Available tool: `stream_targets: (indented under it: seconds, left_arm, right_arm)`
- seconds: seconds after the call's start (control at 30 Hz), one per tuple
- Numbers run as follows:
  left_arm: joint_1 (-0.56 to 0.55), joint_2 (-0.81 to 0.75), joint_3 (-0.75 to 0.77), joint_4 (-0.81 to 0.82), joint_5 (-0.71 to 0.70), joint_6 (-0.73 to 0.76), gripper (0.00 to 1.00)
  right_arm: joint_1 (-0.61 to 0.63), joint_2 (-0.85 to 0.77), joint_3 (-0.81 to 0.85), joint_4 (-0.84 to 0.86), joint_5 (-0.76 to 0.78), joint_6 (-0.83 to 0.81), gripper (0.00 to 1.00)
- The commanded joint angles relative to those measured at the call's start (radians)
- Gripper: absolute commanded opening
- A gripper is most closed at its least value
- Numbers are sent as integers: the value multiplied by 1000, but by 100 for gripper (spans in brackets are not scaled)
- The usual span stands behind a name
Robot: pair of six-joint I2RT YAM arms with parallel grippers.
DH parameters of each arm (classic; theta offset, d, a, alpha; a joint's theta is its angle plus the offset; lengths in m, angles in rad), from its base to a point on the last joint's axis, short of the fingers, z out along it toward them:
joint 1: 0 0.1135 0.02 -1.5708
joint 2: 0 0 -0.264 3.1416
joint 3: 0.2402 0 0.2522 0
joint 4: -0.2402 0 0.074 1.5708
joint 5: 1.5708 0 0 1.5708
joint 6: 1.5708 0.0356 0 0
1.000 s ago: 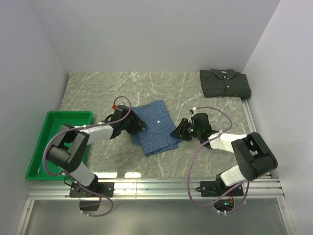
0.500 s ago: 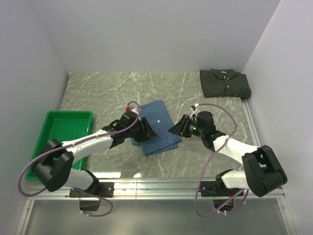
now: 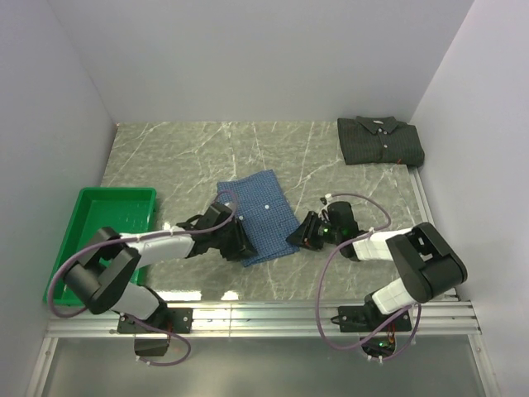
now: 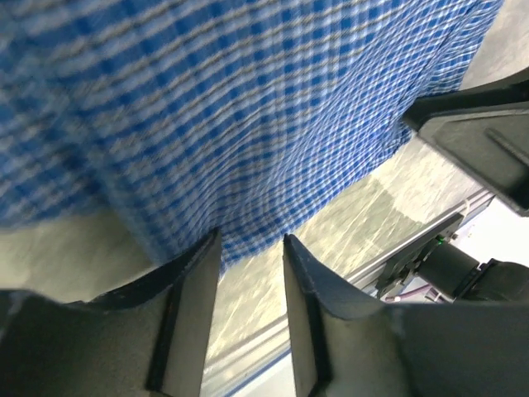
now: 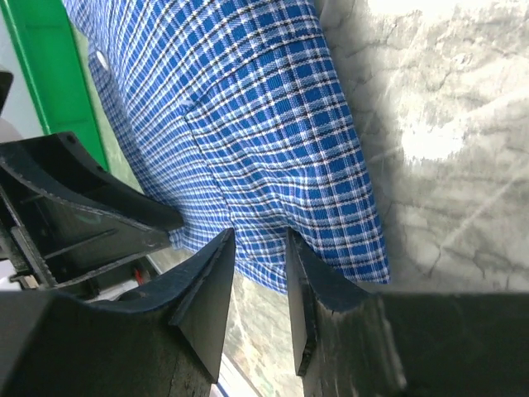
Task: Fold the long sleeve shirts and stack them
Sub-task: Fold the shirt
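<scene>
No readable text, label, brand, number or sign shows on anything in these views.

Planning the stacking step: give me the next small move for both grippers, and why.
Probably open both a little wider at the near edge of the blue shirt. The left gripper and right gripper sit at its near corners, jaws apart, cloth just beyond their tips, not visibly pinched. The dark shirt lies folded, far right.
</scene>
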Motion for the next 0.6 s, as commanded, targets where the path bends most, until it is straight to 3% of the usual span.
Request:
stream_targets:
  seconds: [0.0, 0.13, 0.23, 0.43, 0.57]
  left_arm:
    - [9, -80, -26, -129, -34, 19, 44]
    - [28, -166, 115, -223, -115, 70, 58]
    - [110, -154, 216, -212, -135, 95, 63]
    - [290, 10, 364, -34, -81, 92, 62]
    - [340, 173, 441, 76, -43, 70, 59]
  right_arm:
    - [5, -78, 45, -93, 28, -56, 39]
    - [3, -159, 207, -246, 37, -141, 39]
    - [3, -118, 354, -291, 35, -163, 40]
    - [6, 124, 595, -101, 0, -22, 43]
    - [15, 319, 703, 55, -50, 96, 45]
